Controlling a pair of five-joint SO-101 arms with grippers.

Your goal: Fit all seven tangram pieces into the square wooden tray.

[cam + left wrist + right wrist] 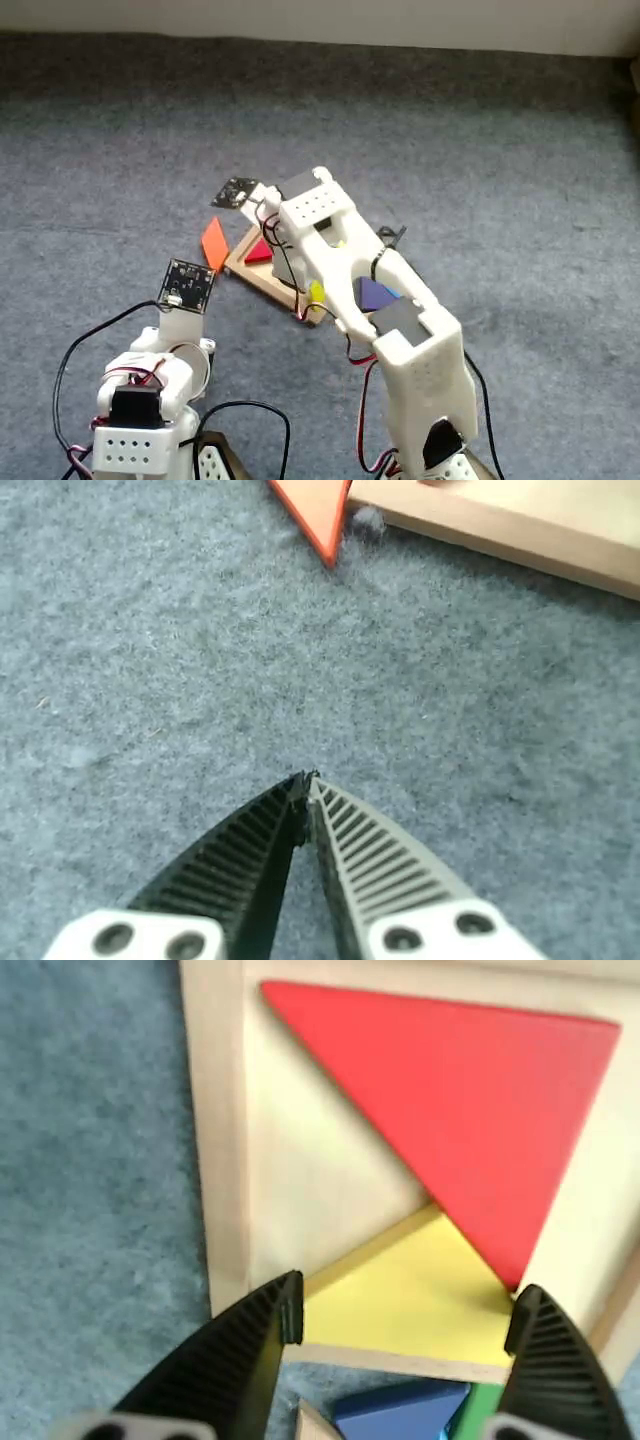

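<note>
The right pincer (pixel 408 1308), wide open over the yellow triangle (pixel 410 1295) inside the tray (pixel 222 1140), could tip it onto the red triangle (pixel 470 1090) if it closes crookedly.

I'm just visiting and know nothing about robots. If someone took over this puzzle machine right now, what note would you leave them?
Left gripper: shut, empty, over the carpet near the orange piece.
Right gripper: open, empty, above the tray, over the yellow triangle.
Done: red triangle and yellow triangle lie in the tray, touching.
Left: the orange piece lies on the carpet beside the tray, and part of the tray floor is bare. The blue piece and green piece show by the tray's rim; unclear whether they are seated.
</note>
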